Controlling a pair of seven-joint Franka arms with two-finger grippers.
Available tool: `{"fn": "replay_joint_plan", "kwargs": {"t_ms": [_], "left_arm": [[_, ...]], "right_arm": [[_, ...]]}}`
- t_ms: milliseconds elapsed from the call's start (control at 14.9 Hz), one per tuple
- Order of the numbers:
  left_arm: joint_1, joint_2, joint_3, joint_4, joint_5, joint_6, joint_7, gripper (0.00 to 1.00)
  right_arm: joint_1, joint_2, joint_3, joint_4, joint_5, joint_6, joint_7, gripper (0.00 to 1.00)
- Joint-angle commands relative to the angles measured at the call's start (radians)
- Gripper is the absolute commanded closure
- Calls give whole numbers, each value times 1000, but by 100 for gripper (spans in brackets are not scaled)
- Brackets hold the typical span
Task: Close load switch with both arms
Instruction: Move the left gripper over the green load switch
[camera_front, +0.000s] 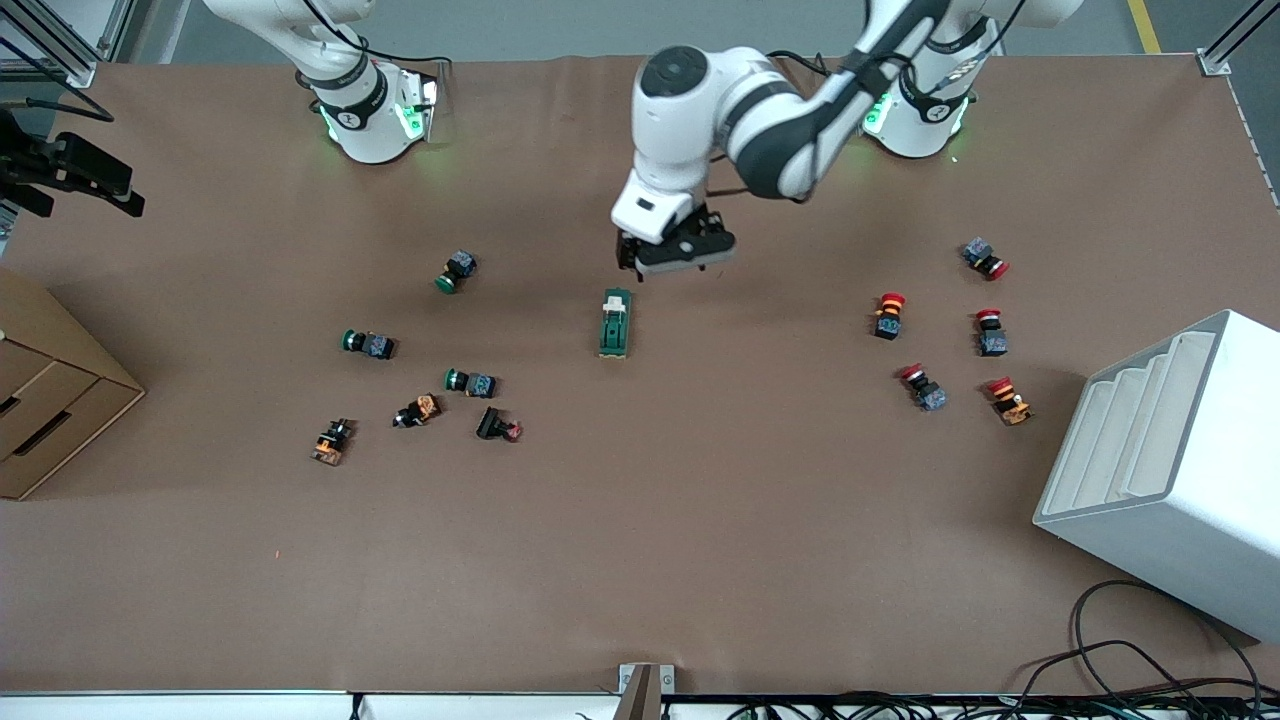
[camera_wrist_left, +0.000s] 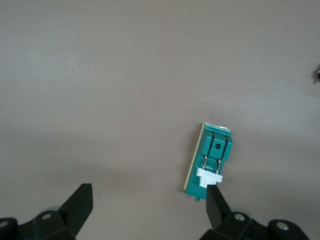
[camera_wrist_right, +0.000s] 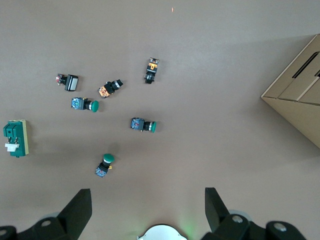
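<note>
- Left gripper (camera_front: 672, 252): held in the air over the bare surface (camera_front: 640, 560), just on the arm-base side of the load switch; its jaws are spread apart with nothing between them. In the left wrist view one of its fingertips (camera_wrist_left: 216, 200) appears next to the white lever end of the switch, while the front view shows a gap between gripper and switch.
- Load switch (camera_front: 615, 322): an elongated green block on a cream base plate, lying flat near the middle of the surface, its long axis running toward the front camera. A white lever piece (camera_wrist_left: 209, 178) with two metal prongs sits on its upper face.
- Right gripper (camera_wrist_right: 148, 210): raised high above the surface, jaws spread wide and empty; this arm waits.
- Green push-buttons (camera_front: 458, 270): three, lying toward the right arm's end of the surface from the load switch, well apart from it.
- Red push-buttons (camera_front: 889, 314): a group of five toward the left arm's end of the surface from the load switch.
- White stepped bin (camera_front: 1170, 470): at the left arm's end, nearer the front camera than the load switch.
- Cardboard box (camera_front: 50, 400): at the right arm's end, also nearer the front camera than the load switch.
</note>
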Motion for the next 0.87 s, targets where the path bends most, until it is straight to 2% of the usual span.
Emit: {"fn": "replay_joint_plan", "kwargs": {"t_ms": [0, 268, 469, 670, 804], "left_arm": [[-63, 84, 3, 33, 199, 7, -223, 0], [-165, 222, 3, 69, 486, 7, -537, 0], [-224, 283, 4, 71, 678, 6, -631, 1], [-284, 307, 12, 57, 786, -17, -685, 1], [-312, 331, 12, 53, 874, -74, -725, 1]], "right_arm": [[-5, 34, 0, -2, 11, 5, -7, 0], [-7, 66, -2, -3, 11, 41, -15, 0], [-5, 121, -2, 3, -4, 80, -59, 0], [6, 128, -2, -14, -6, 78, -44, 0], [18, 129, 6, -28, 6, 83, 91, 0]]}}
